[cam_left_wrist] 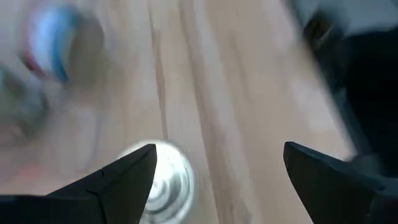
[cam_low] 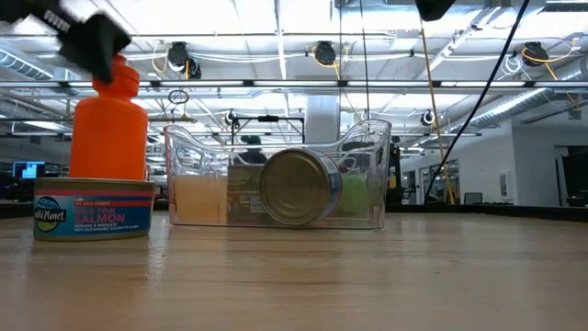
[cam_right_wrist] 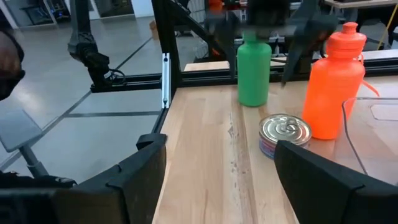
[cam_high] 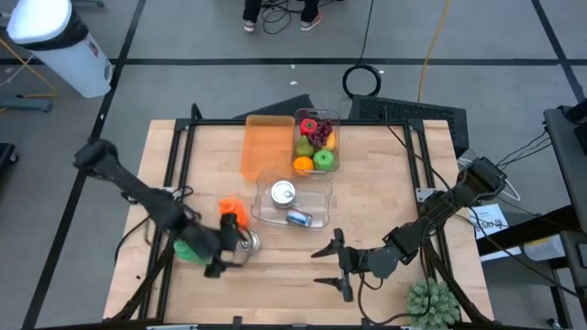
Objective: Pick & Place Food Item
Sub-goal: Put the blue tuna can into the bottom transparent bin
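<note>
A salmon can (cam_high: 249,242) stands on its base on the wooden table near the front left, between an orange bottle (cam_high: 233,210) and a green bottle (cam_high: 192,249). It also shows in the low view (cam_low: 93,210) and the right wrist view (cam_right_wrist: 285,133). My left gripper (cam_high: 227,249) hovers open just above and beside the can (cam_left_wrist: 163,182), one finger over it, the other toward the table's front edge. My right gripper (cam_high: 336,266) is open and empty near the front edge, pointing toward the can.
A clear bin (cam_high: 325,195) at mid-table holds two cans, one lying on its side (cam_low: 299,187). Behind it are an orange tray (cam_high: 266,147) and a clear box of fruit (cam_high: 315,142). A plant (cam_high: 433,302) sits at the front right. Bare wood lies between the grippers.
</note>
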Robot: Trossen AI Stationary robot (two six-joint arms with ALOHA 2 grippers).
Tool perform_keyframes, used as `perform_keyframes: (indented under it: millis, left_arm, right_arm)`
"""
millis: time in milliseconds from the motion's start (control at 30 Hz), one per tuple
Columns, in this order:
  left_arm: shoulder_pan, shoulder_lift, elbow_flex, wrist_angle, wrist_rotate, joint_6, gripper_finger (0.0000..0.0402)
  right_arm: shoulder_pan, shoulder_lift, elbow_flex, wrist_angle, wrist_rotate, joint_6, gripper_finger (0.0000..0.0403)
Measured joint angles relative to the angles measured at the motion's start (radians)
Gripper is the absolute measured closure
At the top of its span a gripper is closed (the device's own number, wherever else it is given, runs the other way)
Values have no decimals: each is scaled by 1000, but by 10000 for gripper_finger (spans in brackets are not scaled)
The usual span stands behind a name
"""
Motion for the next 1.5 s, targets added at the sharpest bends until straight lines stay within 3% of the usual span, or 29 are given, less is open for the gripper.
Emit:
perform_keyframes:
  millis: [200,400,533,733,900,1067,1300,1400,1500]
  left_arm:
    - [-46,219,0,2,-14,-136,39]
    - [-43,346,5,20,41,-211,39]
    - [-28,363,4,90,120,-246,39]
    - [-17,377,-3,371,255,-187,39]
    - [-2,378,-3,456,203,-112,39]
    - [-2,303,17,304,168,-162,39]
    - [-20,239,36,-22,-36,-491,39]
    - [-30,253,36,-113,-59,-648,39]
    - [-30,284,36,-139,-58,-702,39]
  right_arm:
    - [0,0,0,0,0,0,122]
    - [0,0,0,0,0,0,122]
    - [0,0,0,0,1,0,122]
    - [-1,0,0,0,1,0,122]
    - [-1,0,0,-1,1,0,122]
    - [-1,0,0,-7,1,0,122]
    - [-1,0,0,-8,1,0,122]
    - [-1,0,0,-4,1,2,122]
    - [-1,0,0,-3,1,9,122]
